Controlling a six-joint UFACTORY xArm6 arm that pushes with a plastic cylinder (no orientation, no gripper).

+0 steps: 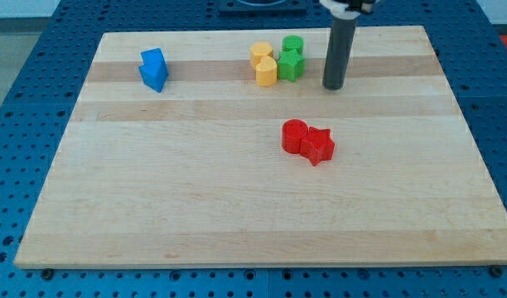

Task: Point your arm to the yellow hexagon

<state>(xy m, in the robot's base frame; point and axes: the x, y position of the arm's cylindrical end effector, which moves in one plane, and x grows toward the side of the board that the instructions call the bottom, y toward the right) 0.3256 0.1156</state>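
Two yellow blocks sit near the view's top centre: a yellow hexagon at the back and a second yellow block touching it in front. Two green blocks, a round one and a star-like one, touch them on the right. My tip stands on the board to the right of the green blocks, a short gap from them, and about 85 pixels right of and below the yellow hexagon.
Two blue blocks sit together at the view's upper left. A red round block and a red star block touch near the board's middle. The wooden board lies on a blue perforated table.
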